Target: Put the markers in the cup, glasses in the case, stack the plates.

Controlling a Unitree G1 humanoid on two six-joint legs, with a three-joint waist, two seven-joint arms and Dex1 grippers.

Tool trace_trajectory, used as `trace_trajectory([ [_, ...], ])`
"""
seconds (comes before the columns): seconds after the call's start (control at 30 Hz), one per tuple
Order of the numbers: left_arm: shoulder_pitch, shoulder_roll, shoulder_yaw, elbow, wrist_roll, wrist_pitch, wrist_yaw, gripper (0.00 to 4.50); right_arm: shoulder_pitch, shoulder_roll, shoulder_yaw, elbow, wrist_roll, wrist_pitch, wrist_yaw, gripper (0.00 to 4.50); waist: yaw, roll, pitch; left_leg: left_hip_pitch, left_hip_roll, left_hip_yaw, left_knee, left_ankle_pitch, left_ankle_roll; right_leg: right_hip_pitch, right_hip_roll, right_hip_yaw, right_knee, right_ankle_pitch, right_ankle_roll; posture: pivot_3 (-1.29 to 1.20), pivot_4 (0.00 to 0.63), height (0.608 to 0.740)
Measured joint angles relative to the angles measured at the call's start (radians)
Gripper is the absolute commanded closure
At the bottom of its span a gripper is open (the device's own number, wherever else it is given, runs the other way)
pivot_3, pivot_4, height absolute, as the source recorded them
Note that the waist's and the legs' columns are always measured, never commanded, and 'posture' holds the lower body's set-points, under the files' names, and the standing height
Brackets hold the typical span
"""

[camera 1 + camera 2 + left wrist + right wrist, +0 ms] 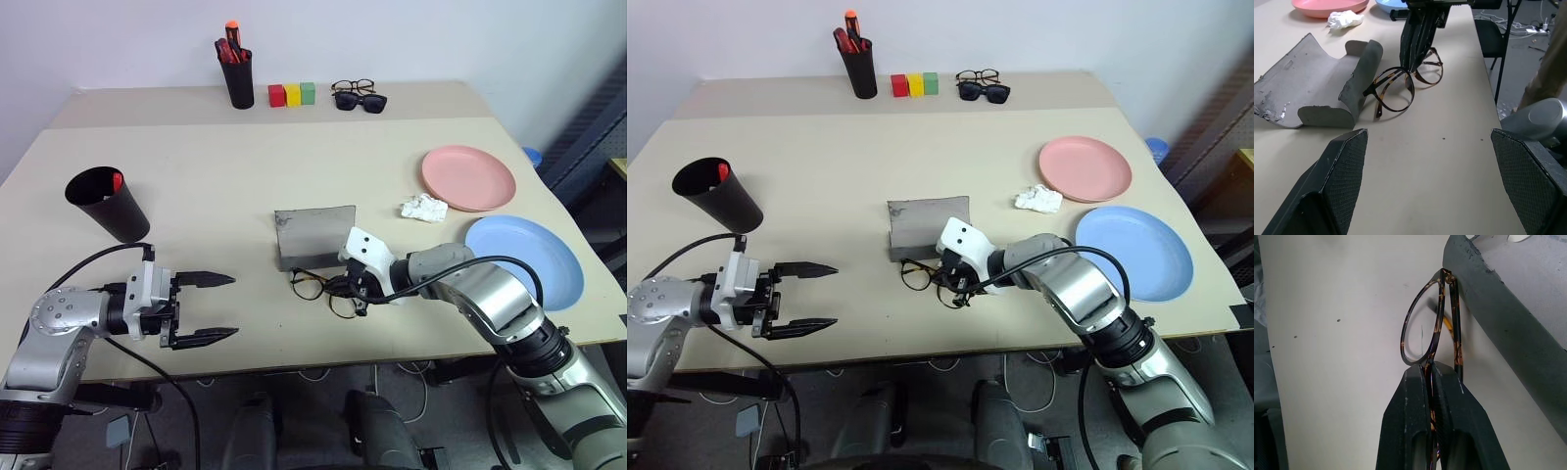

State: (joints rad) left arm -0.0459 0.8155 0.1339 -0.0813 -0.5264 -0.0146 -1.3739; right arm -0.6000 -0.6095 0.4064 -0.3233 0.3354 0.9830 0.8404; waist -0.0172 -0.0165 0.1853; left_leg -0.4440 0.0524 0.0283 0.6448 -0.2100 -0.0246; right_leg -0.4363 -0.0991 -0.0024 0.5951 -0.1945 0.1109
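1 right hand (1431,377) pinching glasses (1422,328) beside case (314,236).

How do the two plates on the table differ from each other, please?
The pink plate is salmon-coloured, the blue plate light blue. The pink plate lies farther from the robot, beside a crumpled white tissue; the blue plate lies nearer the table's front edge. Both are round, shallow, empty and unstacked.

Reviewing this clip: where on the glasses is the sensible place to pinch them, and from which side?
At the bridge, coming from the right and above: the glasses lie beside the open case, bridge exposed. The right gripper is shut there already.
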Motion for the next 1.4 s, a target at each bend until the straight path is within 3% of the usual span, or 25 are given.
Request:
trace_trajectory([
  [0.2, -0.001, -0.01, 0.0, 0.0, 0.005, -0.008, 0.005, 0.38, 0.002, -0.01, -0.01, -0.01, 0.016, 0.012, 0.014, 4.47, 0.0, 0.0, 0.0, 0.0, 0.0, 0.0, 0.0, 0.0, 0.0, -0.003, 0.0, 0.0, 0.0, 0.0, 0.0, 0.0, 0.15, 0.74],
  [0.37, -0.002, -0.019, 0.0, 0.003, 0.014, -0.014, 0.012, 0.38, 0.024, -0.089, -0.092, -0.09, 0.143, 0.057, 0.122, 4.47, 0.005, 0.0, 0.0, -0.003, 0.0, 0.001, 0.0, 0.0, 0.0, -0.002, -0.001, 0.0, -0.001, 0.0, 0.0, 0.0, 0.15, 0.74],
  [0.5, -0.004, -0.034, -0.001, 0.006, 0.016, -0.015, 0.017, 0.38, -0.019, -0.082, -0.144, -0.076, 0.177, -0.01, 0.16, 4.47, -0.004, 0.0, 0.0, -0.002, 0.0, 0.001, 0.0, 0.0, 0.0, -0.003, 0.0, 0.0, 0.0, 0.0, 0.0, 0.0, 0.15, 0.74],
  [0.77, -0.003, -0.041, 0.0, 0.008, 0.017, -0.015, 0.03, 0.38, -0.247, 0.065, -0.12, 0.364, -0.064, -0.503, 0.138, 4.47, 0.002, 0.001, 0.001, -0.003, 0.0, 0.003, -0.001, 0.0, 0.0, -0.004, 0.0, 0.0, 0.0, 0.0, -0.001, 0.0, 0.15, 0.74],
  [0.93, 0.031, -0.042, 0.004, -0.02, 0.017, -0.015, 0.058, 0.38, -0.299, 0.095, -0.067, 0.574, -0.18, -0.681, 0.184, 4.47, -0.001, 0.001, 0.001, -0.002, 0.0, 0.003, -0.001, 0.0, 0.0, -0.004, 0.0, 0.0, 0.001, 0.0, 0.0, 0.0, 0.15, 0.74],
  [1.13, 0.073, -0.042, 0.017, -0.057, 0.016, -0.015, 0.09, 0.38, -0.305, 0.102, -0.031, 0.674, -0.256, -0.765, 0.248, 4.47, -0.002, 0.002, 0.001, -0.002, 0.0, 0.003, -0.002, 0.0, 0.0, -0.004, 0.0, 0.0, 0.001, 0.0, 0.0, 0.0, 0.15, 0.74],
  [1.4, 0.089, -0.04, 0.041, -0.071, 0.016, -0.014, 0.108, 0.38, -0.306, 0.098, -0.024, 0.67, -0.278, -0.701, 0.353, 4.47, -0.001, 0.003, 0.002, -0.002, 0.0, 0.003, -0.002, 0.0, 0.0, -0.004, 0.0, 0.0, 0.001, 0.001, -0.001, 0.0, 0.15, 0.74],
])
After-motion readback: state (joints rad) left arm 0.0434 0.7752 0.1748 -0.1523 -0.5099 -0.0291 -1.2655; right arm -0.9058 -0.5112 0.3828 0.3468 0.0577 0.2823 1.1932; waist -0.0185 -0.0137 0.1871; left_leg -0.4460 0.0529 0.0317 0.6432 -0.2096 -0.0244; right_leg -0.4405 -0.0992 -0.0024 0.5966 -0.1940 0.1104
